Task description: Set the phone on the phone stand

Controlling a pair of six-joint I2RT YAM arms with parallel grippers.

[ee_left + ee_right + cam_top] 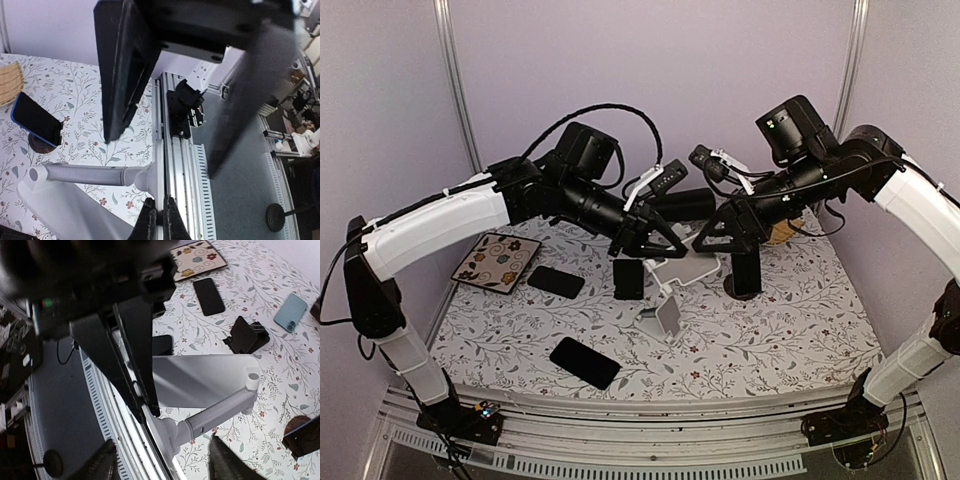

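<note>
- A black folding stand sits on the flowered cloth (800,330), just left of the white phone stand (668,315) (whether they touch, I cannot tell).
- The left gripper (160,222) holds the white stand in the air, fingers pressed together with its thin edge between them.
- The right gripper (165,465) faces it over the stand, fingers spread and empty.
- A phone (557,282) lies farther left of the stand, and a second phone (585,362) lies nearer the arm bases.
- A patterned tile (498,262) sits well left of the stand, and a dark holder (745,275) stands to its right.
</note>
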